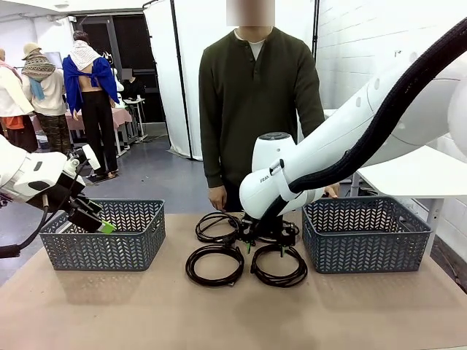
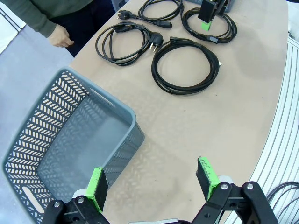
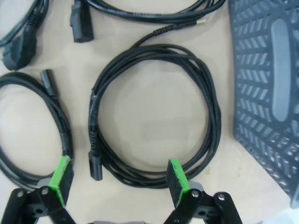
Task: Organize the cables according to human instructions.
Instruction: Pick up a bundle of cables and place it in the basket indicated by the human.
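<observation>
**A:** Right wrist view first; what's there?

**B:** The right gripper [image 3: 118,169] hangs released, jaws wide with nothing in them. Below it one of the cables [image 3: 93,126] lies coiled flat on the table [image 3: 149,135], just beside the right basket [image 3: 266,93]; other coils lie close by.

**A:** And the left wrist view?

**B:** The left gripper [image 2: 150,171] is spread and empty too, above the rim of the left basket [image 2: 107,99]; all four coils sit apart from it, toward the table's far edge.

**A:** Front view?

**B:** The coils cluster mid-table between the two baskets; the person stands at the far edge, one hand [image 1: 217,197] low beside it.

**A:** How will a coil handle?

**B:** Light and limp, I'd judge, and the loose turns may spill apart when lifted. I'd pinch across a side where the strands run bunched, not the plug end [image 3: 96,169]; lifted by that, the loop would likely unwind.
</observation>
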`<action>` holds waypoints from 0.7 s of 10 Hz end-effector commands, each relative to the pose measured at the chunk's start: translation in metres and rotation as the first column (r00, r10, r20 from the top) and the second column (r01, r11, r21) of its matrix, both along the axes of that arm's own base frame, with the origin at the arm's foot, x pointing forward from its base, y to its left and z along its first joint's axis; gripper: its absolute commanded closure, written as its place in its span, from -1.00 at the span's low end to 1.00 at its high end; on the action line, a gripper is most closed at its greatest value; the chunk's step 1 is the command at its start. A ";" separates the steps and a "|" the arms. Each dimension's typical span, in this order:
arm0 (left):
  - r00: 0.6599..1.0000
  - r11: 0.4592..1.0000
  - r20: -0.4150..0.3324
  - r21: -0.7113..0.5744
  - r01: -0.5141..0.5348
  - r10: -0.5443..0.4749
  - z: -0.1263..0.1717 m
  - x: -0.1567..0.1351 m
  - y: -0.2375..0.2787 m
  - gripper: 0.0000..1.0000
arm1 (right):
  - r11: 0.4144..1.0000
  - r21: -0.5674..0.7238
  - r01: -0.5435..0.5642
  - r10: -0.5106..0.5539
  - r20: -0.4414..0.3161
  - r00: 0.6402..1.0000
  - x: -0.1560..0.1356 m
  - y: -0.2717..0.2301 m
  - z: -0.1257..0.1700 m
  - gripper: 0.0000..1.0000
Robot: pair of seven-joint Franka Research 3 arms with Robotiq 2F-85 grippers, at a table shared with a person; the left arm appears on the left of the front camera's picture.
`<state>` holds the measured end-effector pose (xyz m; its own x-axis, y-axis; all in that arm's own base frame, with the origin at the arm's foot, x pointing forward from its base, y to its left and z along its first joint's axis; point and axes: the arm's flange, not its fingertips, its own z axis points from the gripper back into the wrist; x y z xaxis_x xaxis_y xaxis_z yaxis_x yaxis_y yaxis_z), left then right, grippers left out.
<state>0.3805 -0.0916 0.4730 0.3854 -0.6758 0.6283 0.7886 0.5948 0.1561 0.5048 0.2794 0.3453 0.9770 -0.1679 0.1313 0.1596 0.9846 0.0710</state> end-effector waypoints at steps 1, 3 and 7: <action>1.000 1.000 -0.004 -0.013 -0.005 0.005 -0.001 0.002 0.001 -1.00 | 0.998 -0.043 0.037 -0.036 0.021 0.999 0.009 0.011 -0.010 -1.00; 1.000 1.000 -0.004 -0.013 -0.005 0.005 -0.001 0.002 0.001 -1.00 | 0.997 -0.056 0.053 -0.051 0.023 0.998 0.014 0.015 -0.016 -1.00; 1.000 1.000 -0.004 -0.013 -0.005 0.005 -0.001 0.002 0.001 -1.00 | 0.995 -0.074 0.073 -0.072 0.013 0.997 0.021 0.018 -0.029 -1.00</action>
<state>0.3805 -0.0917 0.4730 0.3855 -0.6757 0.6283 0.7885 0.5949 0.1560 0.5189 0.2897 0.3209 0.9716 -0.2011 0.1243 0.1975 0.9794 0.0413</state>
